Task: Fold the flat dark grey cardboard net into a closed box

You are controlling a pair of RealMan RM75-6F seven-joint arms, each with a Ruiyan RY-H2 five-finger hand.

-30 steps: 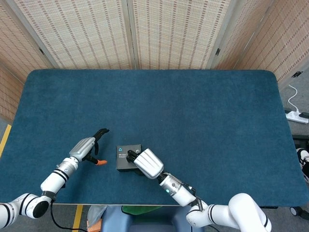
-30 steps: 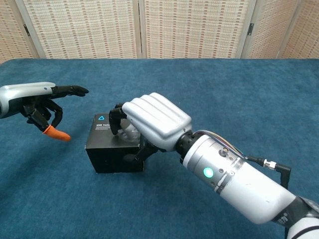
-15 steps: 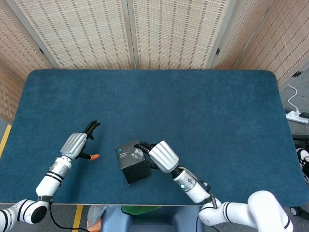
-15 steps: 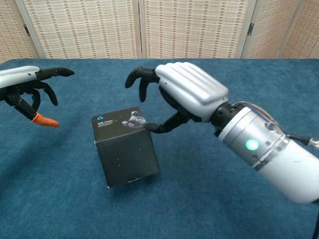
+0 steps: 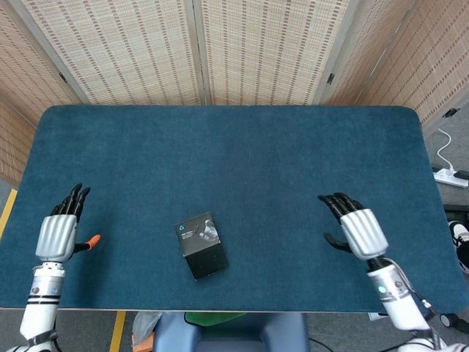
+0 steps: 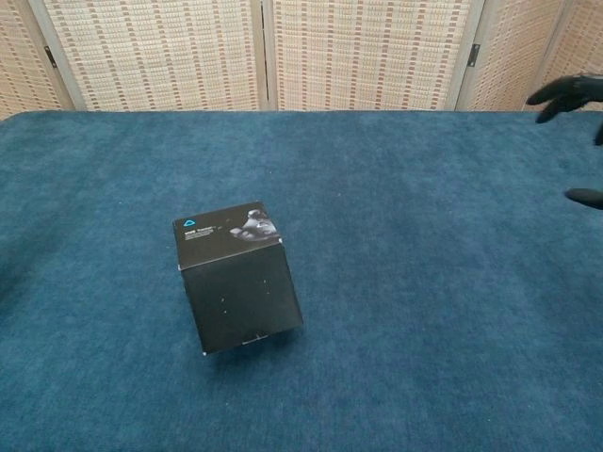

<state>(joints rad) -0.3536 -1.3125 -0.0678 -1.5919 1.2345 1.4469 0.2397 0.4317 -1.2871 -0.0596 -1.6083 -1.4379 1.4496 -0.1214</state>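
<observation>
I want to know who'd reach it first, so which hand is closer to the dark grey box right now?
Roughly even, the left slightly nearer. The left hand lies open near the table's left edge; the right hand lies open well off to the box's right. Neither touches it.

The table (image 5: 242, 147) is covered with a dark blue cloth of short pile, and its corners are rounded. Behind the table stand folding screens (image 5: 264, 48) of woven beige panels in brown frames; in the chest view they close the whole background. On the right side, on the floor, lies a white power strip (image 5: 448, 175), and a white cable (image 5: 443, 147) runs up from it along the screen. Near the lower right corner of the head view a dark wheel (image 5: 445, 320) is on the grey floor. At the left edge a yellow line (image 5: 7, 213) is on the floor, and under the front edge of the table something green (image 5: 220, 318) shows.
</observation>
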